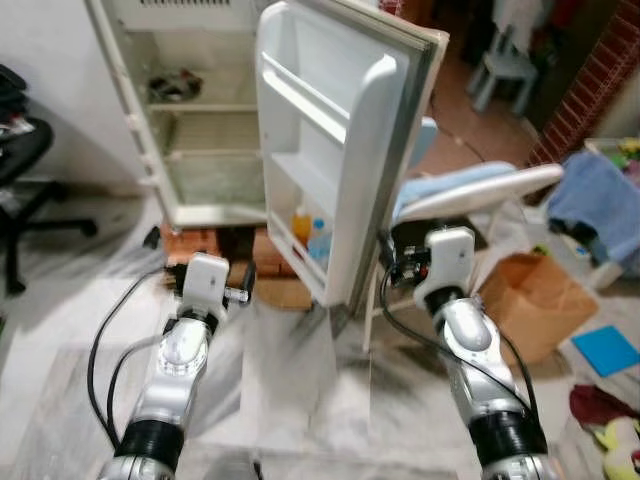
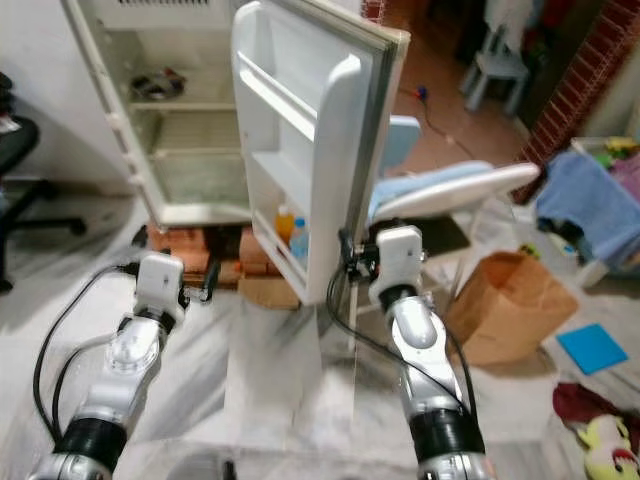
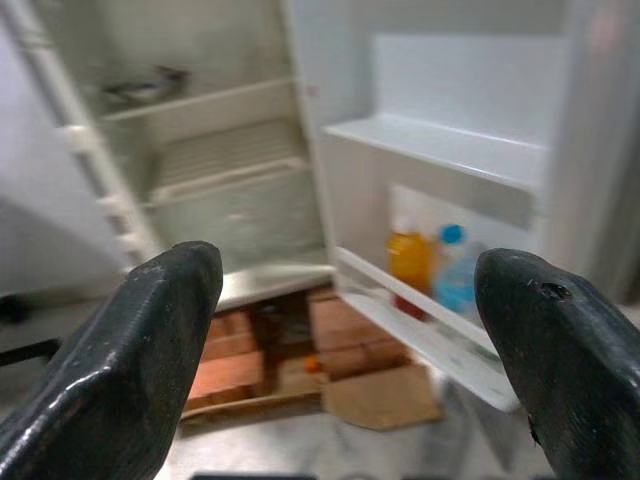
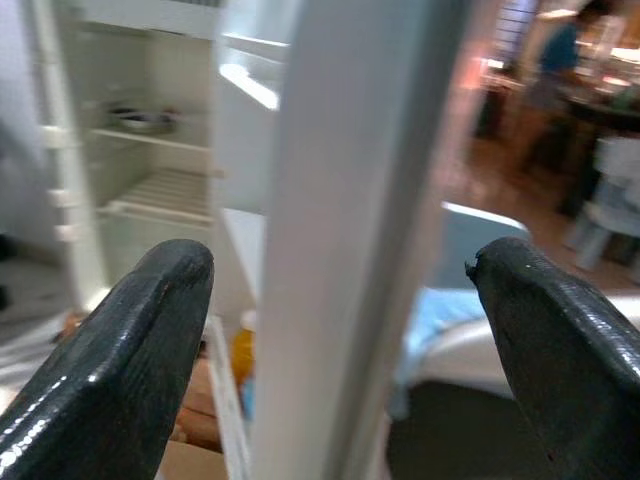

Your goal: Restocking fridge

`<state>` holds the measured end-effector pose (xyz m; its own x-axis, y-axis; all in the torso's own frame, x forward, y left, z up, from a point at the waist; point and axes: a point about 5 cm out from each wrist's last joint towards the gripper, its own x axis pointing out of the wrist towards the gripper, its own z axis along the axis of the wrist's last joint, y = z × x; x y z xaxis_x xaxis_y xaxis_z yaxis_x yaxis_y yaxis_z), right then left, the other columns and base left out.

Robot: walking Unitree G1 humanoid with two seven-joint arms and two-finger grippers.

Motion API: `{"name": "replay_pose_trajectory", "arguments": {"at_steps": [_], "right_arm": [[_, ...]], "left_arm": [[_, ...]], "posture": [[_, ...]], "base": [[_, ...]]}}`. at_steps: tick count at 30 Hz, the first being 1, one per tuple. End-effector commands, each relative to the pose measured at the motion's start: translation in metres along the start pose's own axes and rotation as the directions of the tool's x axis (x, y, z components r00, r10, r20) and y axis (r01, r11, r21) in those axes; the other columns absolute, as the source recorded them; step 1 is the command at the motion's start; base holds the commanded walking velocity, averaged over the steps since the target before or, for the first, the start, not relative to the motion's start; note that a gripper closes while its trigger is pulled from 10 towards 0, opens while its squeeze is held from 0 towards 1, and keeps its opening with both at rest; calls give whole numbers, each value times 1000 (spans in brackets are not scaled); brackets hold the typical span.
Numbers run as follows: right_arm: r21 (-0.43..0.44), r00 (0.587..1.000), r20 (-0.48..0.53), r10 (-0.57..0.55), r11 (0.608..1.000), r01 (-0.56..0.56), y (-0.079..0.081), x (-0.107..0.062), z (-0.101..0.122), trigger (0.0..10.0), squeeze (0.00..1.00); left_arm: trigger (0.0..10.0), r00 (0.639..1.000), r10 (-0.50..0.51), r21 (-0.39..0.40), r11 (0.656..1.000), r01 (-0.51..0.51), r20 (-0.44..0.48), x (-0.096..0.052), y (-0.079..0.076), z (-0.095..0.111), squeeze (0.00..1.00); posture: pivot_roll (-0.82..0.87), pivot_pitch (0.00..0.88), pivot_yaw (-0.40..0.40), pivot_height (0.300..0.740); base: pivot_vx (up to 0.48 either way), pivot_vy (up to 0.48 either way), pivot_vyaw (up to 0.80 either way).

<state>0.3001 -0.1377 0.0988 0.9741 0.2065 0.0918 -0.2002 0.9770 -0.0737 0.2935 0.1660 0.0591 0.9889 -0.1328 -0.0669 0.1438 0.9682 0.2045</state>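
Fridge [image 1: 190, 150] open, white plastic door [image 1: 340, 130], ribbed shelves.

Open fridge door [image 1: 345, 150] before right pincer [image 4: 340, 300]

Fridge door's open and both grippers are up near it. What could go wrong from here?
1. The right gripper is open with the edge of the fridge door between its fingers; moving forward may knock or swing the door.
2. The orange bottle and blue-capped bottle stand in the lowest door shelf; a jolt could tip them.
3. The fridge rests on bricks, so a hard push might shift it.
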Motion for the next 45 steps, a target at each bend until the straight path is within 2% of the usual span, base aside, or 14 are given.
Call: {"name": "replay_pose_trajectory", "arguments": {"at_steps": [1,7,10,12,29,39,45], "right_arm": [[5,999,21,33,999,-33,9,4,5,10000,0],[7,1000,16,21,1000,-21,6,3,4,10000,0],[-32,1000,31,-5,999,6,0,-1,5,10000,0],[-19,999,41,-28,999,29,-3,-4,6,10000,0],[-18,998,57,-16,1000,17,2,-2,10,10000,0],[-8,998,57,-27,1000,28,2,1,11,10000,0],[-15,998,57,-25,1000,26,1,4,11,10000,0]], "left_arm": [[10000,999,30,11,999,-30,-20,-2,8,-4,0],[10000,999,36,-36,999,-36,2,-2,7,-2,0],[10000,998,64,-32,997,-64,0,-4,12,-2,0],[10000,998,57,-43,997,-57,-1,-5,16,-3,0],[10000,999,36,-51,998,-35,19,-5,13,0,0],[10000,998,33,-16,999,-34,-51,-10,17,-12,0],[10000,996,49,-37,998,-52,-69,-10,24,-13,0]], "posture": [[9,0,-44,740],[7,0,-43,740],[13,0,-42,740],[14,0,-41,740],[18,0,-32,740],[31,0,-38,740],[36,0,-41,740]], "base": [[337,-337,788],[223,-227,523],[0,0,0],[0,0,0],[241,0,94],[0,0,800],[0,0,79]]}}
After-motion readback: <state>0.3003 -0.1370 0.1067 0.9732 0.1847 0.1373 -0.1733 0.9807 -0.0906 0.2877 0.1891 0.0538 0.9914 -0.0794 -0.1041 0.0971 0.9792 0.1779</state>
